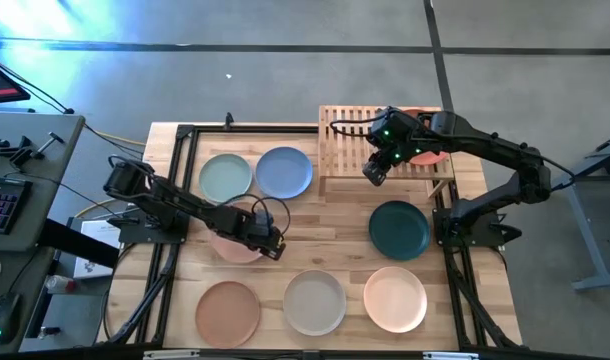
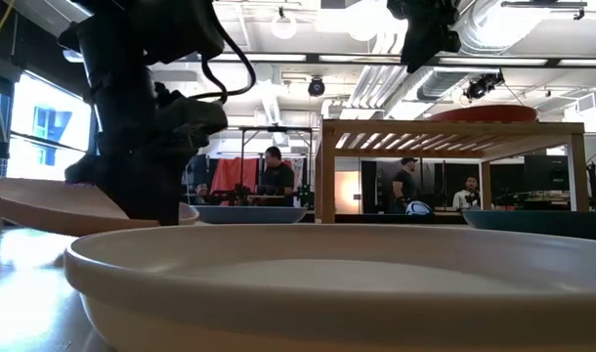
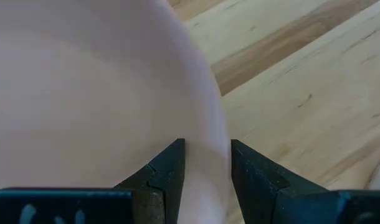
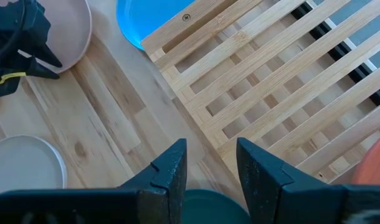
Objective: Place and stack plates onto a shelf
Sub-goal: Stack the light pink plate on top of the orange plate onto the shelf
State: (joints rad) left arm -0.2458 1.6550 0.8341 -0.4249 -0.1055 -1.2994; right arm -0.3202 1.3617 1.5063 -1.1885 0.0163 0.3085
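One red-orange plate point(image 1: 421, 150) lies on your shelf point(image 1: 347, 140) | your left claw point(image 1: 275, 246) straddles the pink plate point(image 1: 235, 243) rim, plate resting on the table point(image 1: 335, 225) | your right claw point(image 1: 373, 172) hangs spread above the shelf's edge, holding nothing

Matte plates point(image 1: 310, 302) — bamboo-slat shelf point(image 1: 347, 150) — wooden tabletop point(image 1: 325, 225).

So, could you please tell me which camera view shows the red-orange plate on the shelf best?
The low view: the red-orange plate lies in profile on the shelf. The high view hides most of it behind the right arm; the right wrist view catches only its edge; the left wrist view misses it.
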